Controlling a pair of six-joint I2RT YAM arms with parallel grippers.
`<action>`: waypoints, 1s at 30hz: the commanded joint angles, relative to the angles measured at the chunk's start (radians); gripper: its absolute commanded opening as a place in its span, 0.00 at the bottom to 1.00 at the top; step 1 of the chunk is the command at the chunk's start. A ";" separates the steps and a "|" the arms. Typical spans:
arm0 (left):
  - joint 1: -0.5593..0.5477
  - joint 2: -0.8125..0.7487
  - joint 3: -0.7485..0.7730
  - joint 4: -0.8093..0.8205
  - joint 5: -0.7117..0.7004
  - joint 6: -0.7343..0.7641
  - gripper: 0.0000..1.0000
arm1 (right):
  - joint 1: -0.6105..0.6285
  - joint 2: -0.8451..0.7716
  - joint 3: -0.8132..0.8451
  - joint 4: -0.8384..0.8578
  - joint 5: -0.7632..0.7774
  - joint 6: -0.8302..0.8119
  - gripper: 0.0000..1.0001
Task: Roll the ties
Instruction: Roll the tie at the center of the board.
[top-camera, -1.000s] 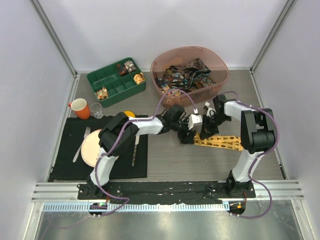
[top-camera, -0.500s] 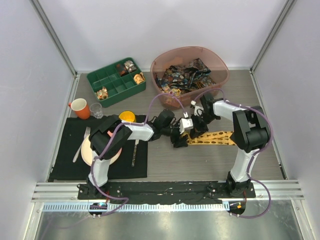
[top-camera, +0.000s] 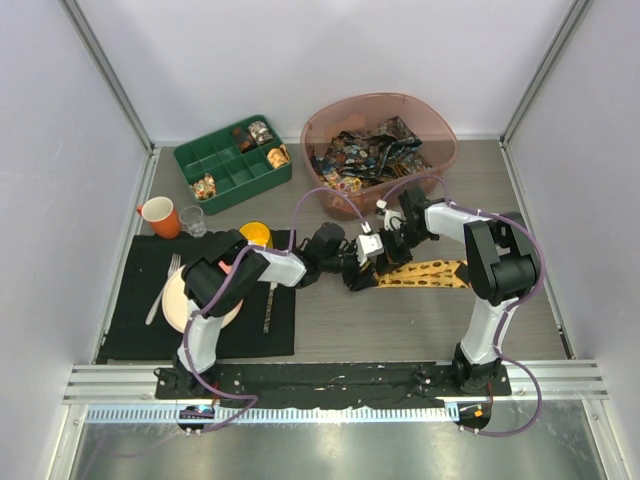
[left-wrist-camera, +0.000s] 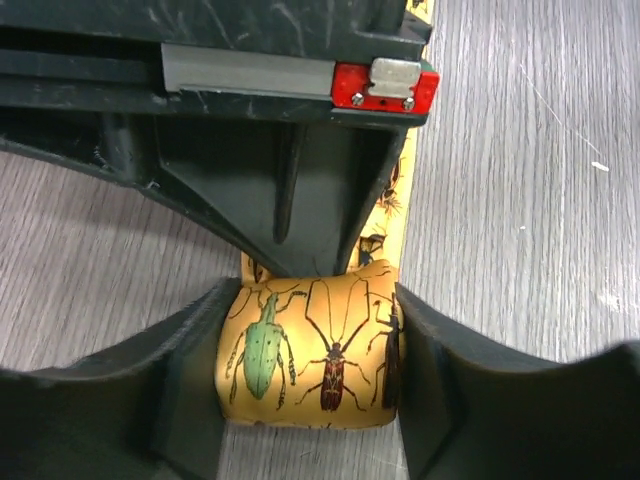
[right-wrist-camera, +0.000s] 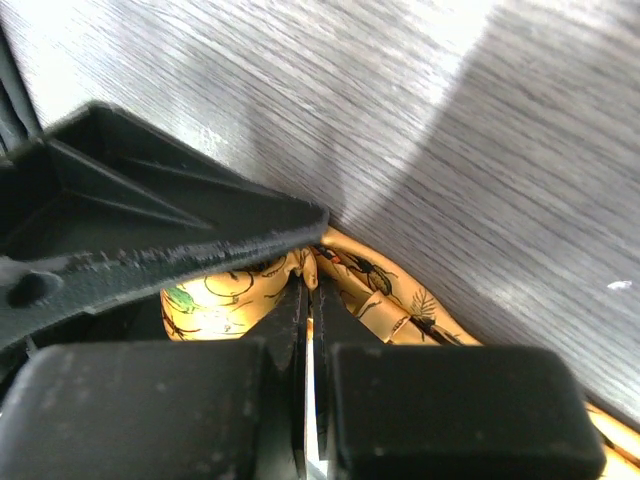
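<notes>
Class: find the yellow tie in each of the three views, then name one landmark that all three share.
Top external: the yellow tie lies right of centre, where the two arms meet.
Left wrist: its rolled end sits bottom centre, between the left fingers.
Right wrist: lower centre, just past the right fingers.
Shared landmark: the grey wood-grain table.

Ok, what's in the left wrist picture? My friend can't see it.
A yellow tie printed with beetles, rolled up, sits gripped between the left gripper's two black fingers. The right gripper points down onto the roll from above, over a grey table.
</notes>
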 joint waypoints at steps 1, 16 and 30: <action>-0.014 0.046 -0.003 -0.037 -0.028 -0.003 0.48 | 0.013 0.040 -0.044 0.151 0.167 -0.070 0.01; -0.030 0.005 0.032 -0.451 -0.197 0.235 0.07 | -0.144 -0.081 0.093 -0.199 -0.078 0.051 0.25; -0.037 -0.032 0.182 -0.692 -0.145 0.397 0.13 | -0.206 0.080 -0.028 -0.069 0.152 0.146 0.21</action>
